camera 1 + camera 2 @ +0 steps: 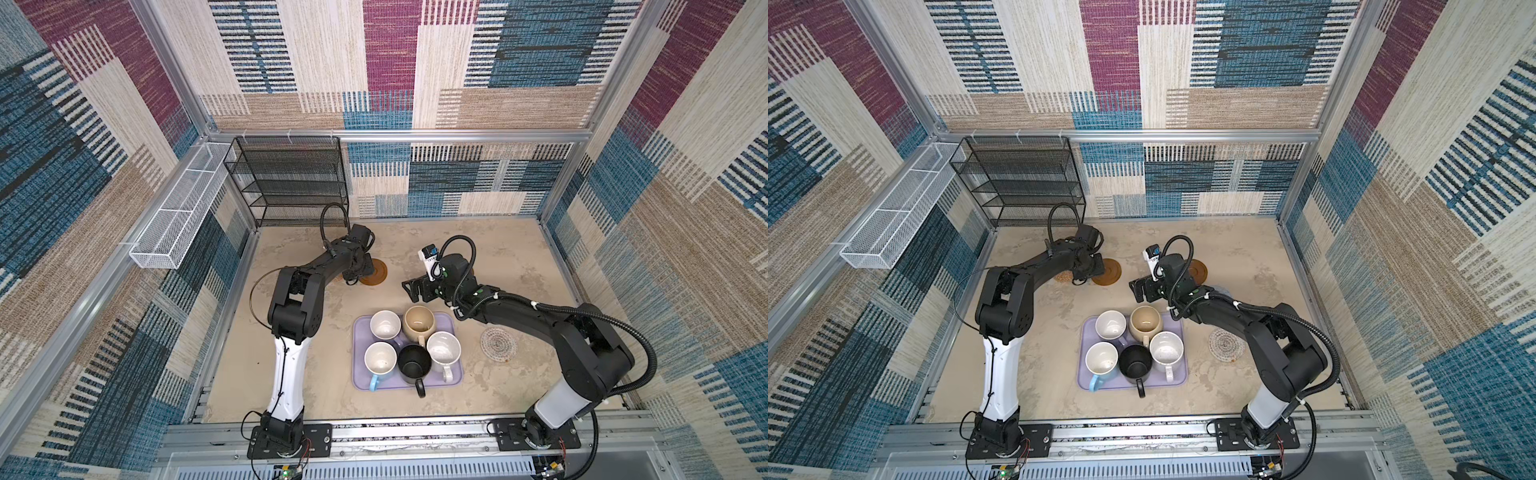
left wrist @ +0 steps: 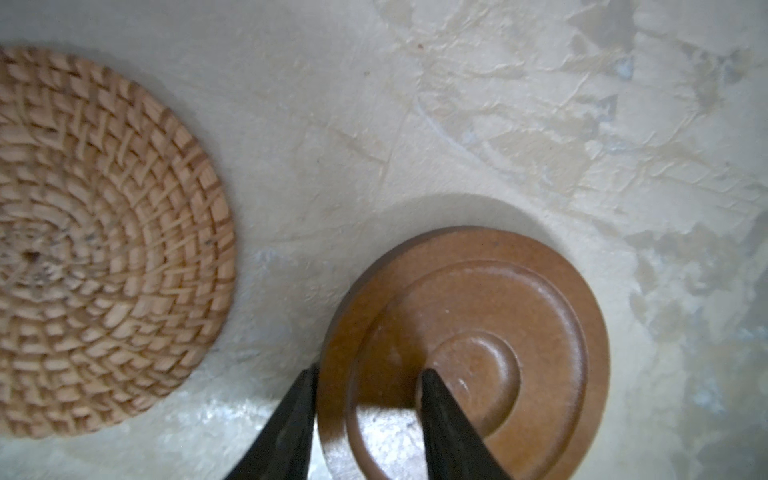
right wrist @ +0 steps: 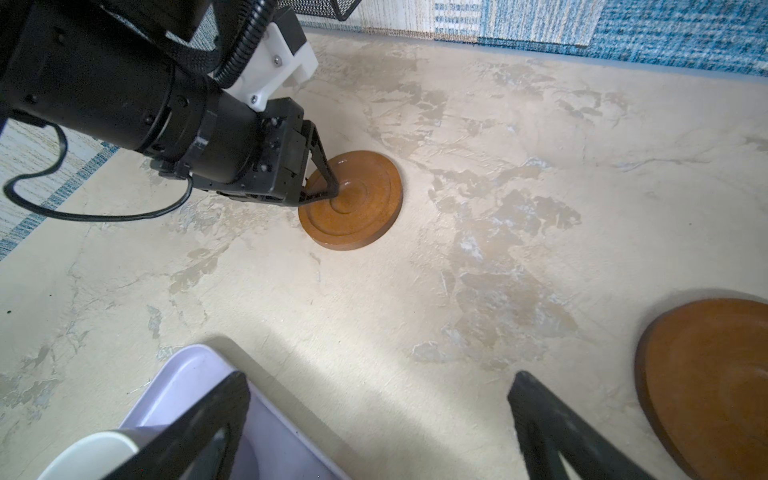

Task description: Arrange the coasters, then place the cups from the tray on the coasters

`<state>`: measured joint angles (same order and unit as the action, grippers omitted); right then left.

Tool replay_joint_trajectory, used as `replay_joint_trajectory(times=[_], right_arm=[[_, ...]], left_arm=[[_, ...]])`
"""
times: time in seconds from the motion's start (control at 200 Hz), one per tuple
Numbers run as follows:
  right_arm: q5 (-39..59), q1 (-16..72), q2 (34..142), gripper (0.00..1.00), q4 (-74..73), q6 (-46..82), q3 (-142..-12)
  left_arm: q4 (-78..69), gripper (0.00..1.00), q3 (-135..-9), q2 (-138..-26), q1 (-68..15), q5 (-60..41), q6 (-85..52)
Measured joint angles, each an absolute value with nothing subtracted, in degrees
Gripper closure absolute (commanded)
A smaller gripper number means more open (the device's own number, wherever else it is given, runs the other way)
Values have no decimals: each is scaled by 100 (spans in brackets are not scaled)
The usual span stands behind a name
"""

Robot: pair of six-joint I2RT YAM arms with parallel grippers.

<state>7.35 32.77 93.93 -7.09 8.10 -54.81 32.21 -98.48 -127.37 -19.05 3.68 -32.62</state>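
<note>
Our left hand point(image 2: 370, 374) straddles the dark brown grooved wooden coaster point(image 2: 519, 299), laid flat near the worktop point(image 2: 415, 124)'s far edge as a landing spot; gripping or not, we cannot tell. Our right hand point(image 3: 382, 382) gapes empty.

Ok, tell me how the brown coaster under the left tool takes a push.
Likely stiff: the brown coaster looks like thick wood. Lying flat, it should slide, not roll. Its grooves may give the left tool purchase.

rack: black mesh shelf rack point(image 1: 291, 183), back-left corner | basket: white wire basket point(image 1: 178, 216), left wall | tabletop point(image 1: 498, 257): beige, mottled
</note>
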Motion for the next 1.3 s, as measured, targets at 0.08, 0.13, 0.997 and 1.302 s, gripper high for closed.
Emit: replay_joint_trajectory(times=[0.08,0.13,0.997,1.302], right_arm=[[738,3277,9325,0,-711,810,-5481],[735,3277,9273,0,-711,810,-5481],[784,1868,7859,0,-3,1522,-4939],[886,996,8715,1,311,1621,-5435]], left_arm=[[3286,41,-9870,-12678,-1887,281,-3260],[3317,37,-9870,-12567,-1887,276,-3260],[1267,0,-5590,-7990,-1879,-2714,-3481],[1020,0,-5784,-8355,-1894,-3048,-3603]])
